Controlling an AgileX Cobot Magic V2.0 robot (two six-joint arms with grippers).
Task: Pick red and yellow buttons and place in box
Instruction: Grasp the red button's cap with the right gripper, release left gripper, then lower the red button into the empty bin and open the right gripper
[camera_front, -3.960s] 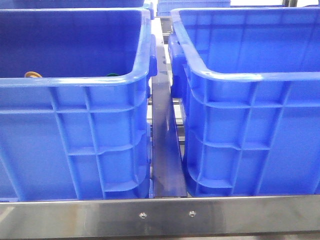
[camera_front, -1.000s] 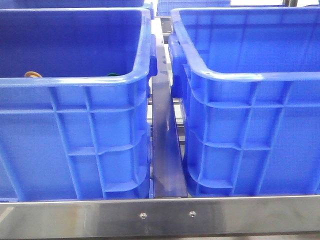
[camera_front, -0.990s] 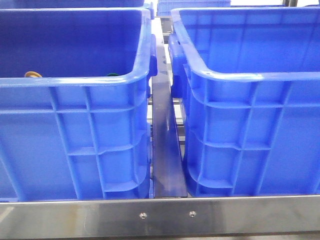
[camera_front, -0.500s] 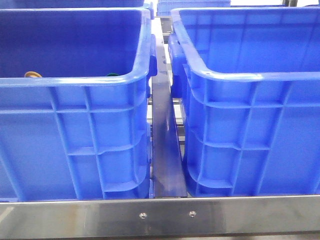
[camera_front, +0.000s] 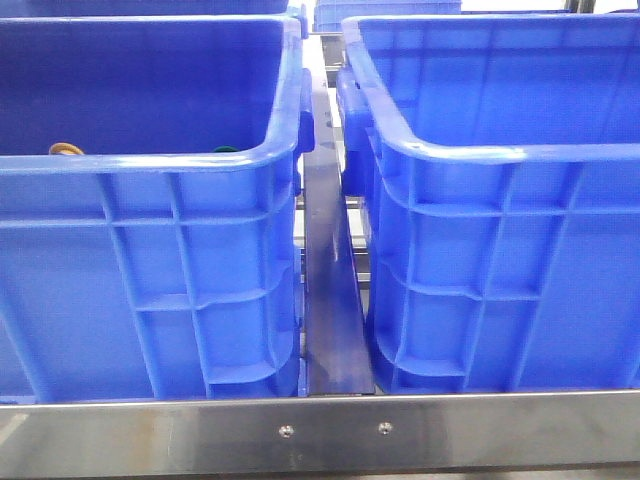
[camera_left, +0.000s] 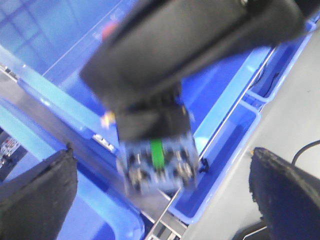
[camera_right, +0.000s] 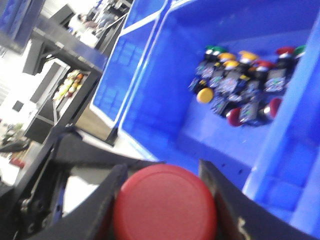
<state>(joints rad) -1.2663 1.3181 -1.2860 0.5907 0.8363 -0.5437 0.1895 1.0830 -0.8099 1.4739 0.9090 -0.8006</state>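
Note:
My right gripper (camera_right: 163, 192) is shut on a red button (camera_right: 165, 210), whose round cap fills the space between both fingers. Below it, in the right wrist view, a blue crate (camera_right: 150, 95) holds a pile of several push-button units with red, yellow and green caps, and an orange-yellow button (camera_right: 204, 95) lies at the pile's edge. My left gripper (camera_left: 160, 197) is wide open with a grey switch block between its fingers (camera_left: 37, 195). In the front view an orange-yellow ring (camera_front: 66, 149) shows just over the near rim of the left crate (camera_front: 150, 280). Neither gripper appears in the front view.
The right crate (camera_front: 500, 270) looks the same as the left one, with a metal rail (camera_front: 330, 300) between them. A dark green button (camera_front: 225, 150) peeks over the left crate's rim. In the left wrist view a blurred black arm part carries a grey switch block (camera_left: 157, 165) with a green strip.

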